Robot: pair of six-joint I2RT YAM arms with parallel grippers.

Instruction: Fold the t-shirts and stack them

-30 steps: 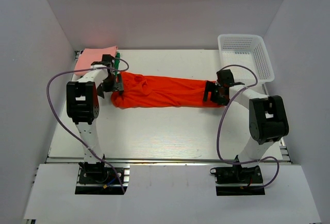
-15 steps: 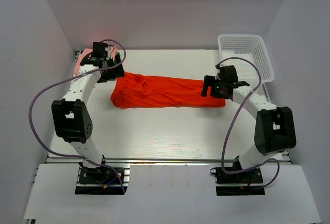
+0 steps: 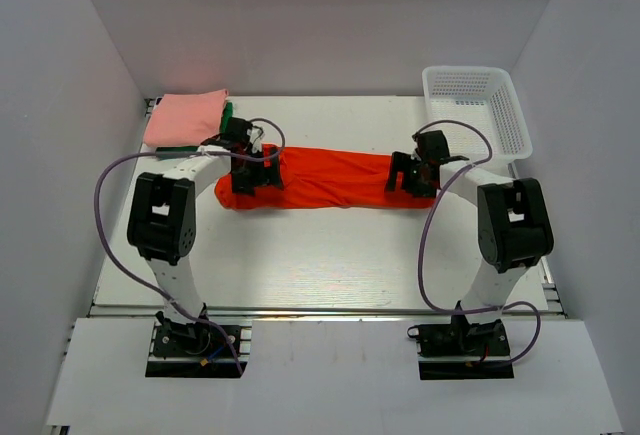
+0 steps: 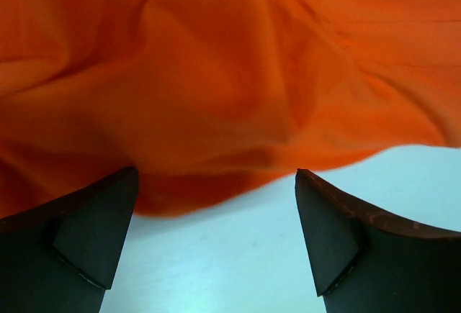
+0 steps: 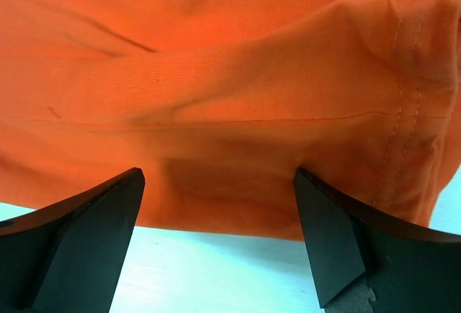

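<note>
Both left fingers [image 4: 79,241] and right fingers [image 5: 72,245] stand apart over the orange-red t-shirt [image 3: 330,177], at its 9 and 3 o'clock ends, likely poised to pinch and fold it

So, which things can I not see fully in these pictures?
Dark green cloth t-shirt: top view, only a sliver shows; the folded pale salmon-pink cloth t-shirt covers the rest.
Bright orange-red cloth t-shirt: top view, its ends lie under the left end effector and right end effector.
Both wrist views: the picture edges cut the same shirt off.
</note>
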